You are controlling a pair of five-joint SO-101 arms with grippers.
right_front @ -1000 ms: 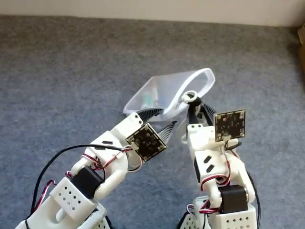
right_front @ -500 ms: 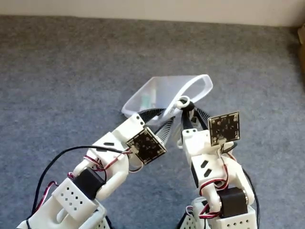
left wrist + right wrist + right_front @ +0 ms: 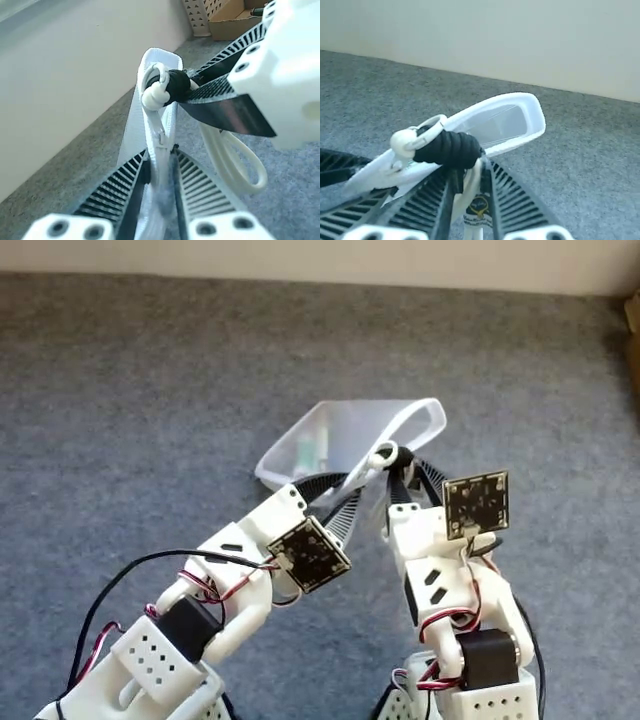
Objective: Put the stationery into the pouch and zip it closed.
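Observation:
The translucent white pouch point(image 3: 355, 435) is lifted off the grey carpet between both arms, with a green and white stationery item point(image 3: 312, 450) showing inside it. My left gripper point(image 3: 338, 498) point(image 3: 159, 161) is shut on the pouch's zipper edge point(image 3: 150, 125). My right gripper point(image 3: 400, 464) point(image 3: 466, 174) is shut on the zipper pull point(image 3: 447, 147), a black knotted cord with a white bead point(image 3: 172, 85). The two grippers sit close together at the pouch's near end. The far end of the pouch mouth point(image 3: 512, 120) gapes open.
Grey carpet point(image 3: 130, 390) surrounds the arms, with a pale wall point(image 3: 520, 35) behind. A white cord loop point(image 3: 235, 162) hangs below the right gripper. A cardboard box point(image 3: 232, 15) and a white basket stand farther off by the wall.
The right gripper swung a little toward the left arm with the pull, then eased back. The pouch mouth has flattened slightly. The left arm has drawn back slightly, its gripper closed further.

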